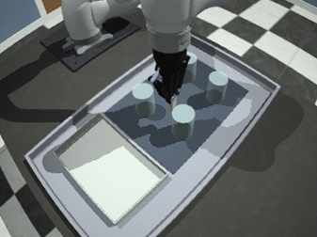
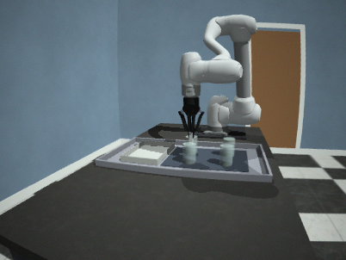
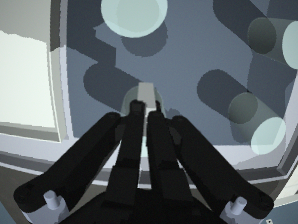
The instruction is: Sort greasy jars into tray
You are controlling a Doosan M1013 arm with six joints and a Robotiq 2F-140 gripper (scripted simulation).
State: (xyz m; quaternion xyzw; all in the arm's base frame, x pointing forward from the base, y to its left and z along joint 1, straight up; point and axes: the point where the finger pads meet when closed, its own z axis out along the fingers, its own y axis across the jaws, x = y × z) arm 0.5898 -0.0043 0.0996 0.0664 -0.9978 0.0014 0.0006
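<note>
My gripper (image 1: 171,102) (image 2: 191,138) (image 3: 145,93) is shut, with nothing between its fingertips. It points down, low over the mat, just on the robot's side of the near jar (image 1: 183,122) (image 2: 189,155) (image 3: 130,100). Whether they touch I cannot tell; the fingers hide much of this jar in the wrist view. The far jar (image 1: 143,99) (image 3: 134,15) on the tray's side stands beyond the fingertips. Two more jars, one nearer the cameras (image 1: 218,87) (image 2: 226,156) (image 3: 268,135) and one farther back (image 1: 191,67) (image 3: 290,45), stand on the other side. All four are upright on the dark mat (image 1: 168,156) (image 3: 175,65).
The cream tray (image 1: 112,181) (image 2: 144,155) (image 3: 25,80) is empty and lies beside the mat's left edge. A raised grey rim (image 1: 74,230) (image 2: 215,176) surrounds tray and mat. The robot's base (image 1: 89,39) stands behind them.
</note>
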